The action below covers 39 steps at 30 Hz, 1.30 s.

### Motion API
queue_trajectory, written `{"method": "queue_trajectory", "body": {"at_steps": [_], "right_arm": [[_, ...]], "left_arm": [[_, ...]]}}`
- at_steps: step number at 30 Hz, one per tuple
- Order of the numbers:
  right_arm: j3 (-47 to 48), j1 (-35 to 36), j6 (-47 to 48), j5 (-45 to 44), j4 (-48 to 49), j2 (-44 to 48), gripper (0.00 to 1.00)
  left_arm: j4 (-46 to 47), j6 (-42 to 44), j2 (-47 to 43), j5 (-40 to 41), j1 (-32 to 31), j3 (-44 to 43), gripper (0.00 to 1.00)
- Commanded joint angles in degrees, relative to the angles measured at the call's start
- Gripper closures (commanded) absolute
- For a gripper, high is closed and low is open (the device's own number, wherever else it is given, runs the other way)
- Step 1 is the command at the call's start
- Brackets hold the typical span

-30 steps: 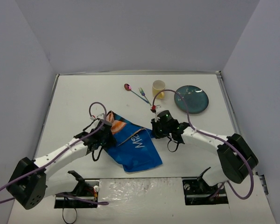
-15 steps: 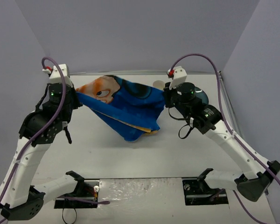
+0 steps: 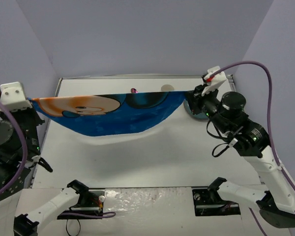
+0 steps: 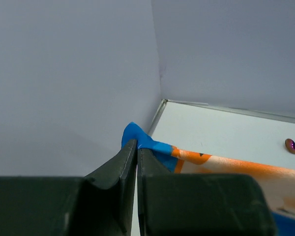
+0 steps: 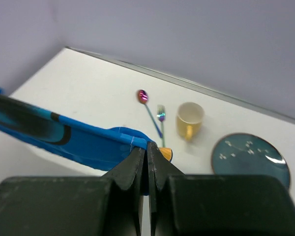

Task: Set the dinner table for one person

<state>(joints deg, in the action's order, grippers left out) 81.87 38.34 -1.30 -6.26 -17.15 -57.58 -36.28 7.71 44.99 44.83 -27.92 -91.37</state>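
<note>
you won't find any text, label, brand, number or sign you can read in these views. the blue cloth placemat (image 3: 113, 118) stretched above the tabletop (image 3: 152, 157) shows you only orange and dark cartoon shapes, with no letters that can be made out.
</note>
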Motion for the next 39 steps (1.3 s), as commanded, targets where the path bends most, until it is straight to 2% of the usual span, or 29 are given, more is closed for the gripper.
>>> {"method": "queue_trajectory", "body": {"at_steps": [1, 4, 7, 12, 17, 18, 23, 25, 27, 29, 39], "right_arm": [[0.78, -0.46, 2.04, 11.82, 3.44, 7.0, 1.0], [0.19, -0.46, -0.35, 16.44, 3.39, 7.86, 1.0], [-0.77, -0.46, -2.58, 18.97, 3.1, 5.8, 1.0], [-2.64, -0.46, -6.42, 14.41, 3.35, -0.6, 1.0], [-5.13, -0.49, -9.53, 10.62, 3.69, -12.33, 1.0], [-5.81, -0.55, -9.76, 10.37, 4.15, -13.49, 1.0], [-9.79, -1.0, -11.28, 9.98, 10.46, -27.96, 1.0], [-9.79, -1.14, -11.41, 10.25, 11.76, -30.68, 1.0], [-8.96, -1.59, -11.14, 9.87, 14.34, -35.59, 1.0], [-6.99, -2.15, -10.71, 9.56, 15.65, -39.99, 1.0], [6.6, -5.0, -7.71, 7.4, 16.62, -56.14, 1.0]], "left_arm": [[8.99, 8.03, -6.11, 3.18, 0.41, 0.6, 1.0], [10.24, 10.36, -8.5, 4.21, 0.33, 1.48, 1.0], [8.58, 12.14, -7.2, 5.42, 0.38, 0.84, 1.0], [12.56, 15.48, -3.17, 8.27, 0.41, 6.37, 1.0], [23.4, 19.06, 5.51, 10.91, 2.86, 18.37, 1.0], [23.48, 17.09, 6.47, 9.29, 4.08, 20.39, 1.0], [24.69, 0.83, 18.3, -5.11, 22.44, 28.52, 1.0], [25.9, -1.56, 20.67, -7.77, 23.91, 29.75, 1.0], [27.67, -5.18, 26.94, -12.49, 28.45, 30.54, 1.0], [28.36, -6.25, 30.55, -13.57, 31.31, 29.62, 1.0], [33.98, -7.41, 43.35, -12.81, 36.56, 24.15, 1.0]]}}
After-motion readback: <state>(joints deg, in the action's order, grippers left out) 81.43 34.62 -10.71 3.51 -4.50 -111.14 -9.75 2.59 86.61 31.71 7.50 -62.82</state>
